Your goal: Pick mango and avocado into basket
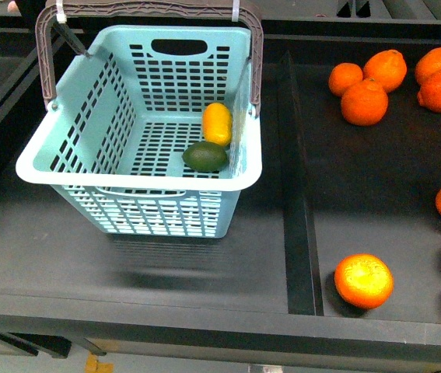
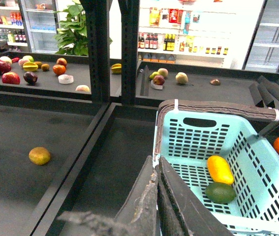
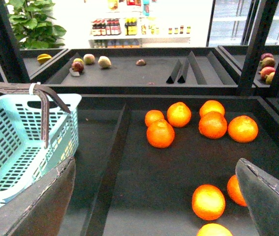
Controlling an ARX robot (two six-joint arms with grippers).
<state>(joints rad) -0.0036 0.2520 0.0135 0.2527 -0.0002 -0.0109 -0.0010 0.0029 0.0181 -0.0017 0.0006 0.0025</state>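
1. Teal plastic lattice basket [image 1: 88, 148] sits tilted on the dark bench [image 1: 127, 264]; its grey-brown handles [image 1: 49, 54] are cut off at the front view's top edge.
2. Smooth yellow oblong mango [image 1: 217, 123] and dark green egg-shaped avocado [image 1: 205, 156] lie touching on the basket floor, against its right wall.
3. Raised black divider [image 1: 298, 225] separates the basket from round oranges [image 1: 364, 280]; open bench lies in front of the basket.
4. Neither arm shows in the front view.
5. Left end effector [image 2: 158, 196]: fingers pressed together, holding nothing, beside the basket's rim.
6. Right end effector [image 3: 154, 196]: fingers spread wide, empty, above the divider.
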